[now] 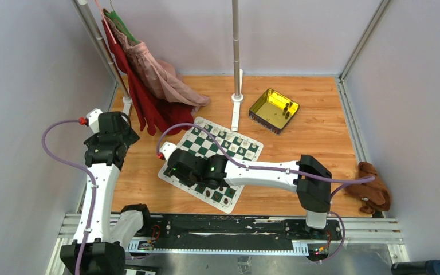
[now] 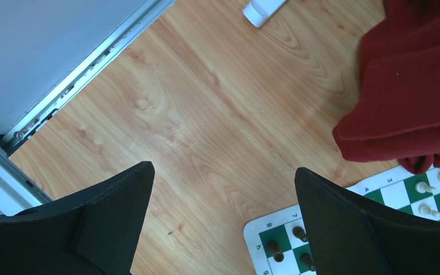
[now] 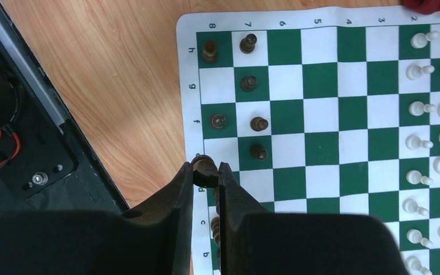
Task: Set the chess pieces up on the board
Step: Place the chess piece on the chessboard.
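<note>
While the right gripper (image 3: 205,167) hangs over the white border of the board (image 3: 321,97), its fingers (image 3: 179,195) are clamped on a dark chess piece (image 3: 205,173), just below the row marked "f" at the column marked "8". That green-and-white mat lies askew in the middle of the wooden surface (image 2: 206,114), with one corner close to the near edge. Printed along one border are the numerals 8, 7, 6, 5, 4, 3, 2 and 1. Down the adjoining border the letters h, g and f read clearly, then c and b beside the fingers. Six dark pieces (image 3: 246,83) stand on h8, h7, g7, f8, f7 and e7. White pieces (image 3: 429,109) fill the columns marked 2 and 1.

Over bare wood just off the h8 corner, the left gripper (image 2: 223,229) hovers, its fingers (image 2: 114,212) spread wide and holding nothing. A red cloth (image 2: 412,86) overlaps the board's corner toward the far left. Near the far edge sits a yellow tray (image 1: 263,123) with a few dark pieces inside.
</note>
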`<state>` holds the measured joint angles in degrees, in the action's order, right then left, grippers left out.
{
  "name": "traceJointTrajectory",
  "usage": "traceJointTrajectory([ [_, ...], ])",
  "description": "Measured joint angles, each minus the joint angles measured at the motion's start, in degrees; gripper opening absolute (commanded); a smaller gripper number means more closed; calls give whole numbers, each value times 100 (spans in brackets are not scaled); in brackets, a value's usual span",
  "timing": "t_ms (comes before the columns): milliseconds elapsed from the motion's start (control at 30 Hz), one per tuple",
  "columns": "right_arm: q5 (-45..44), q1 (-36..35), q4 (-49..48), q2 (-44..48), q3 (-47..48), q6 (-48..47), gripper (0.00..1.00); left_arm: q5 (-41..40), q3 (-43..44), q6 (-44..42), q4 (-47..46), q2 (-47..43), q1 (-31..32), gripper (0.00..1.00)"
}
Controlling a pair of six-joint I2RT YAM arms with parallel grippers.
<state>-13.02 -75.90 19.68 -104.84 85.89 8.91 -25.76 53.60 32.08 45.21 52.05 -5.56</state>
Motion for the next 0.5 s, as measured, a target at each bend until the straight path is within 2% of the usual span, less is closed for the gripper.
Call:
traceJointTrajectory([
  [500, 605, 2, -199, -651, 564, -363, 2, -293, -94, 372, 170, -424, -273, 100],
])
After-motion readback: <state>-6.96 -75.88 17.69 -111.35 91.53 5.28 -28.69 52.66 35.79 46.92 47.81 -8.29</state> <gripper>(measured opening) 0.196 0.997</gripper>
